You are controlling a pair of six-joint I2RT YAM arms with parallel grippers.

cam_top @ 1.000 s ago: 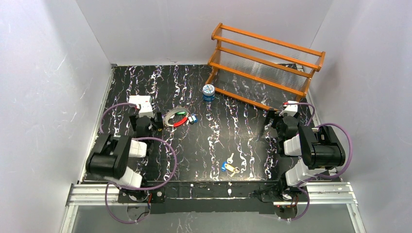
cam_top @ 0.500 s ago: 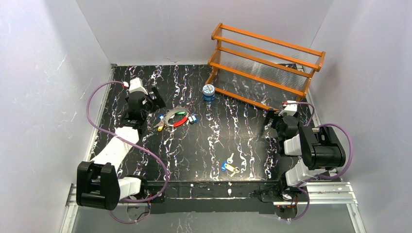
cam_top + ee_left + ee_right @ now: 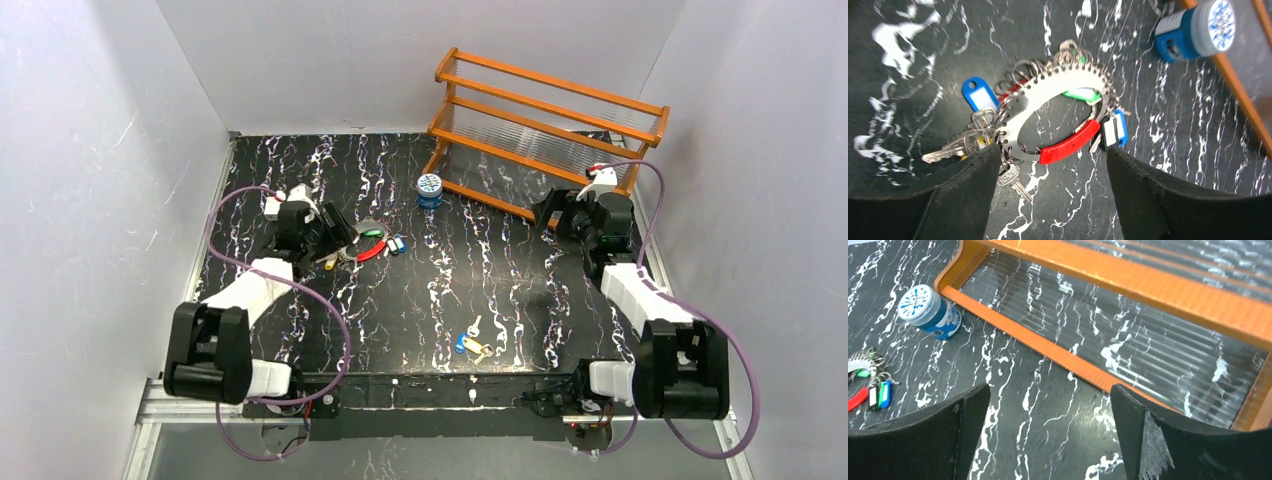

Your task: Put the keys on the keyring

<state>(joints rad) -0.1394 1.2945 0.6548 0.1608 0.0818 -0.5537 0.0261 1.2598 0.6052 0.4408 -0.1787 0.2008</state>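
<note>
The keyring (image 3: 1074,80), a wide silvery-white ring with holes along its rim, lies flat on the black marbled table (image 3: 430,290). Clipped to it are a red tag (image 3: 1069,143), a green tag (image 3: 1083,94), blue tags (image 3: 979,94) and silver keys (image 3: 949,150). My left gripper (image 3: 1052,165) hangs open just above the ring's near edge, one finger at each side of it. More keys (image 3: 470,343), with blue and yellow heads, lie loose near the table's front. My right gripper (image 3: 1048,397) is open over bare table beside the rack.
An orange wooden rack (image 3: 545,135) with ribbed clear shelves stands at the back right, its lower rail (image 3: 1048,347) just beyond my right fingers. A small blue-and-white tin (image 3: 429,189) stands between the rack and the keyring.
My left arm came in over the keyring, its jaws narrowing slightly. The right arm stretched away from its base towards the rack.
</note>
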